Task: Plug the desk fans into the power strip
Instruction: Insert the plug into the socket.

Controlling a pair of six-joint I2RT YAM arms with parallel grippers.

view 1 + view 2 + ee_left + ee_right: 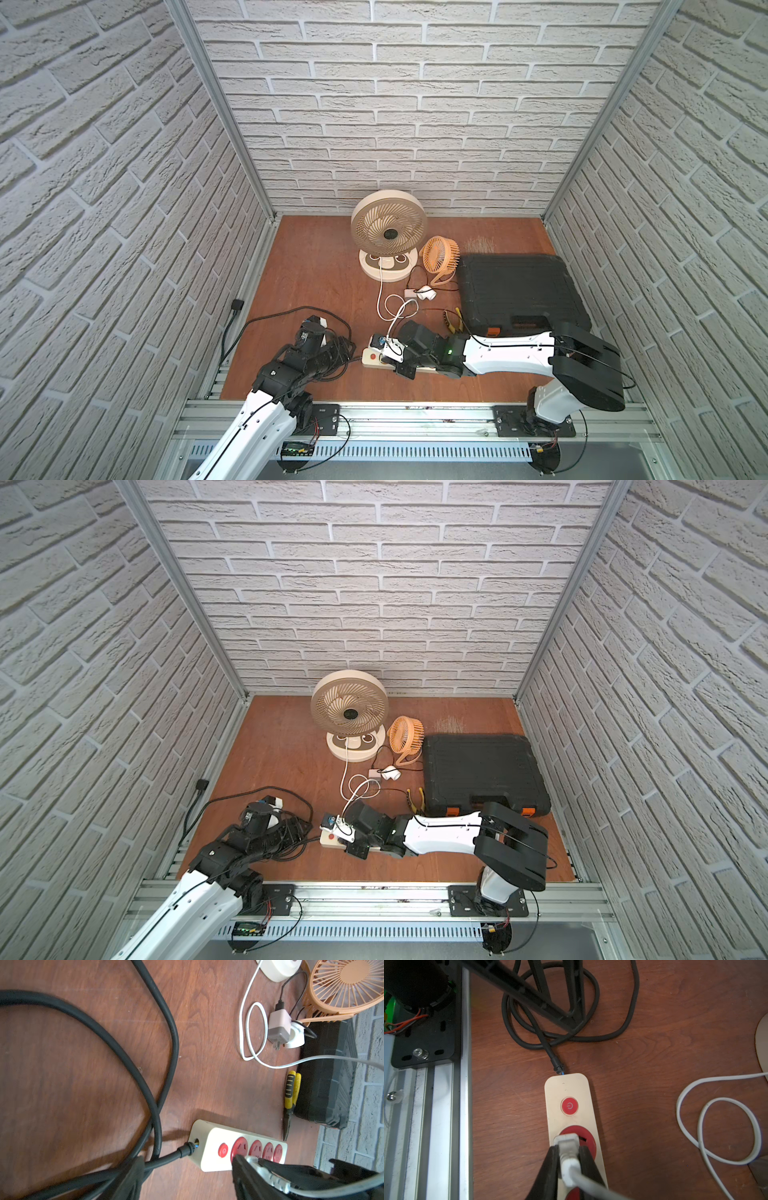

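The cream desk fan (388,232) stands at the back, and its white cord (380,299) loops forward over the wooden floor. The power strip (371,358) (566,1086) lies near the front with its red button (569,1106) at the left end. My right gripper (568,1147) is shut on the white plug (566,1140). It holds the plug down on the red socket (588,1142) beside the button, where one slot still shows. Whether the prongs are in is hidden. My left gripper (338,353) is open, left of the strip, over the coiled black cord (591,1036).
A small orange fan (440,253) and a black tool case (523,291) stand to the right. Yellow-handled pliers (451,322) lie beside the case. A white adapter (415,293) with a dark cable lies in front of the fans. An aluminium rail (415,415) runs along the front edge.
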